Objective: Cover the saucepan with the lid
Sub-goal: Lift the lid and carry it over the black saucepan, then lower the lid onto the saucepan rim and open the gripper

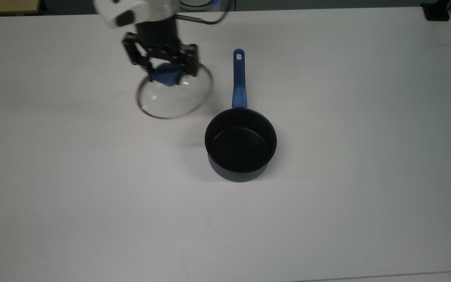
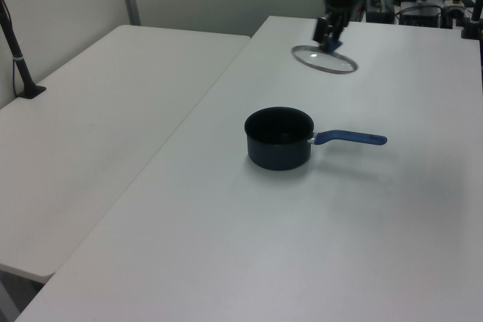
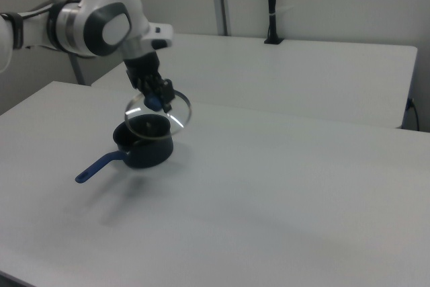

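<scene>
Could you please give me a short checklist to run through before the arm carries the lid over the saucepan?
1. Grip: gripper shut on the blue knob of the lid: ok.
2. Lid clear of the table, held in the air: ok.
3. Lid level: it looks tilted in the right view: not ok.
4. Saucepan upright, empty inside: ok.
5. Lid centred over the pan: it sits toward the top view's upper left of the rim: not ok.
6. Handle out of the lid's path: it points to the top view's top, close beside the lid: cannot tell.
</scene>
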`<state>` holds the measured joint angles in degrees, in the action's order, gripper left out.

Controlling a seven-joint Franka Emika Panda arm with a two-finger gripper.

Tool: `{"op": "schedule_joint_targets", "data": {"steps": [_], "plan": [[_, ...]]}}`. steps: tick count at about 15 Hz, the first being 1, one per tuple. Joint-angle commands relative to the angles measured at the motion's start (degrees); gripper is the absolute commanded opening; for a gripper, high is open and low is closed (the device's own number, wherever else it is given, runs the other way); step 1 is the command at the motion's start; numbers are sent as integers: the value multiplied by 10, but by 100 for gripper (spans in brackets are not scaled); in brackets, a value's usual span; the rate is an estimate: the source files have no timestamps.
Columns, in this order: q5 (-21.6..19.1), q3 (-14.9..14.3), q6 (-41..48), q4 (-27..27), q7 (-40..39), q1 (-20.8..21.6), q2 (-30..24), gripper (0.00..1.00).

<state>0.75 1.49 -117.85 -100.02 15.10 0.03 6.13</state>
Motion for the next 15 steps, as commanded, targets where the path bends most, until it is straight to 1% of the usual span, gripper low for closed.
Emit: {"op": "schedule_joint_targets", "data": {"steps": [1, 3, 5, 7, 14, 15], "plan": [[26, -3, 18, 122, 135, 68, 112, 52], [35, -3, 10, 147, 204, 88, 152, 52], [40, -3, 10, 163, 227, 109, 182, 52], [43, -3, 7, 163, 240, 121, 194, 52], [47, -2, 5, 158, 244, 129, 202, 52], [53, -2, 5, 157, 244, 130, 203, 53]]}}
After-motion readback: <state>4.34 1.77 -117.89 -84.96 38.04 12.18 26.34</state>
